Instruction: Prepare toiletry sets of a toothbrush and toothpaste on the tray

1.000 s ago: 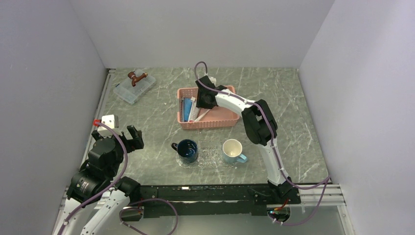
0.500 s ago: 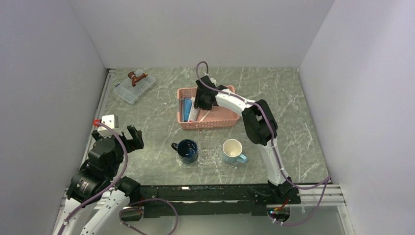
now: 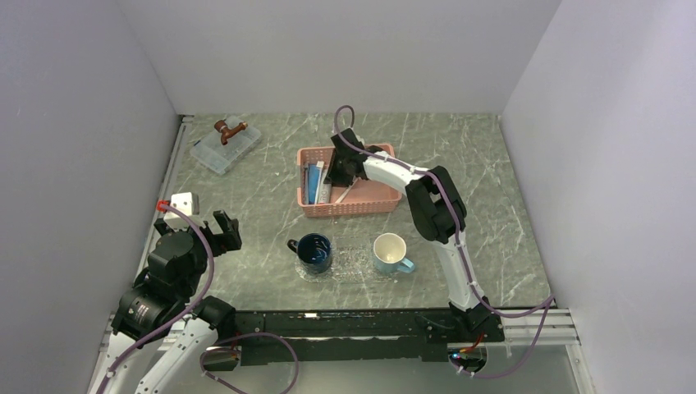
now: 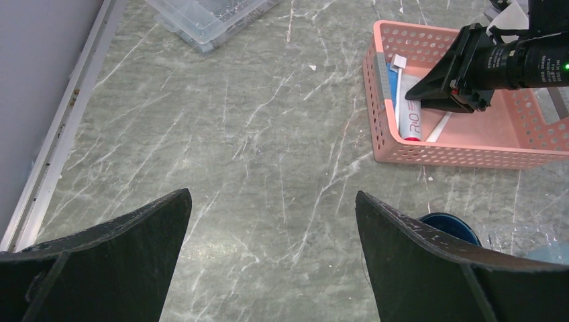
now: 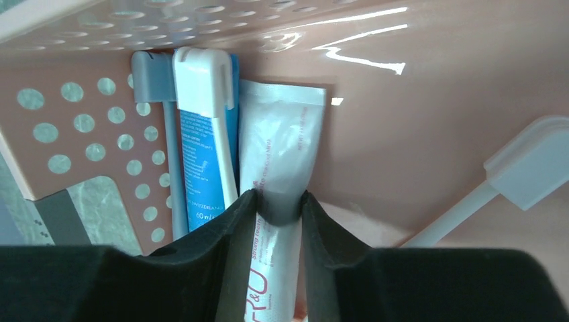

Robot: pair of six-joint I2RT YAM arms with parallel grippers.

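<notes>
Right pincer (image 5: 280, 204) clenched on a white toothpaste tube (image 5: 282, 141) in the pink basket (image 5: 416, 134), a blue tube (image 5: 198, 174) just beside it; left pincer (image 4: 270, 201) released.

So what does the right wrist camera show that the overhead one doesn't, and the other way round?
Only the right wrist view shows the grip: the right gripper pinches a pale toothpaste tube, with a blue tube beside it and a white toothbrush lying on that. Only the overhead view shows the left gripper, open and off to the side, the clear tray with a dark blue mug and a pale mug at its ends, and a lidded box. Both show the pink basket with the right gripper inside it.
</notes>
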